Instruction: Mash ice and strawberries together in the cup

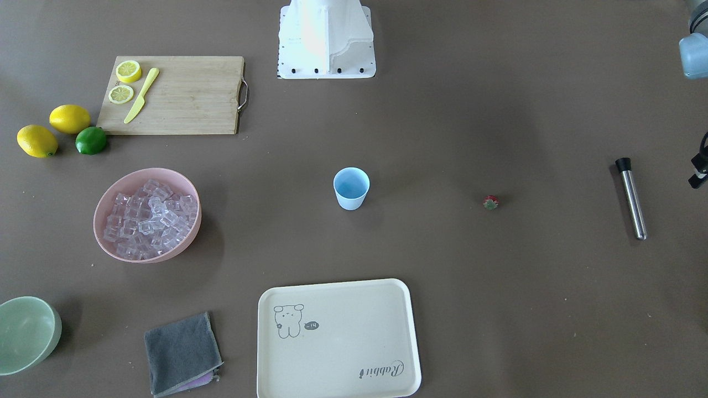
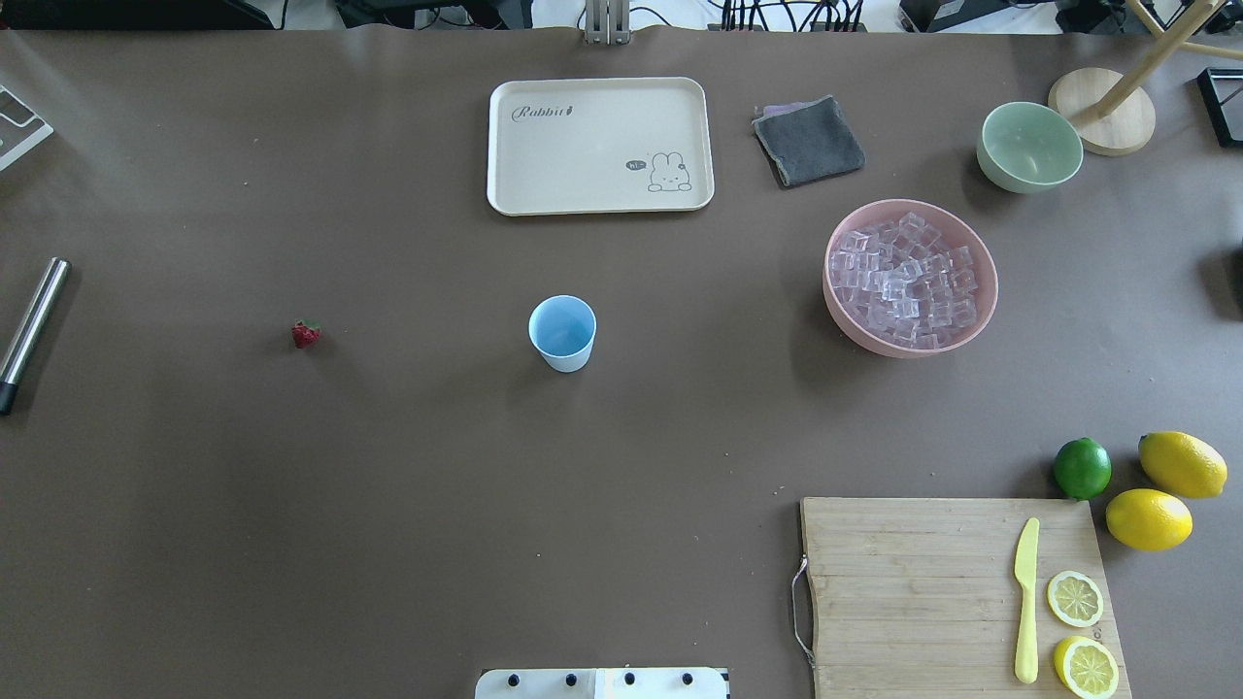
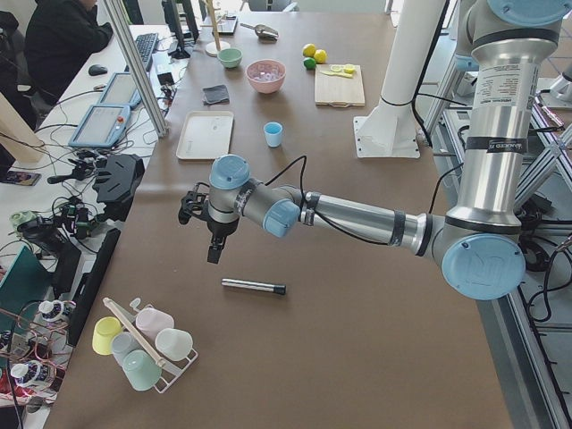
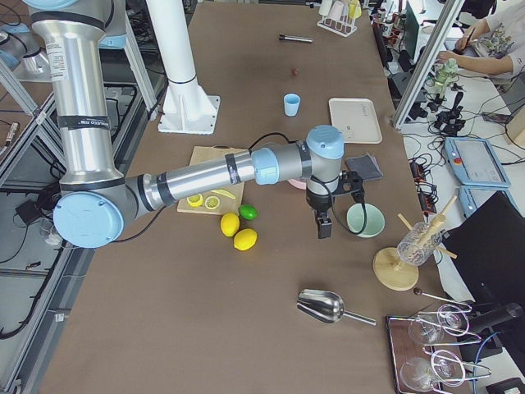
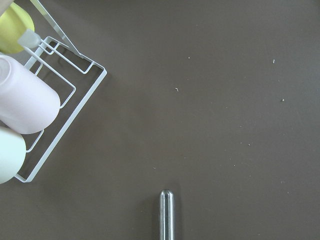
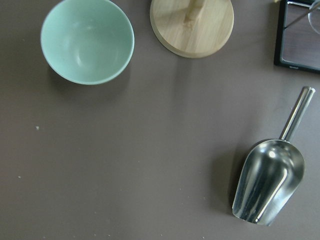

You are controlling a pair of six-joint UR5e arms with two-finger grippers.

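Left hand (image 3: 214, 248) hovers near steel rod (image 2: 34, 320), grip open, empty; strawberry (image 2: 306, 334) alone on desk (image 2: 388, 505), so pinch low from above; cup (image 2: 562, 332) upright, empty, ctr; ice (image 2: 908, 282) heaped in pink bowl (image 2: 879, 345); right hand (image 4: 323, 225) grip open too

Looks like a robotics lab rather than a kitchen. Has two silver-and-blue jointed robot arms (image 3: 357, 214) mounted beside a tall white pedestal column (image 3: 407, 71) at a long brown-covered desk (image 3: 357, 357). Holds, at nine o'clock of that desk in the left side view, a bench with blue-edged touchscreen pendants (image 3: 100, 125) and tangled black cables (image 3: 67, 165). Seats a dark-clothed person (image 3: 58, 36) at eleven o'clock, behind a bare aluminium frame post (image 3: 136, 67).
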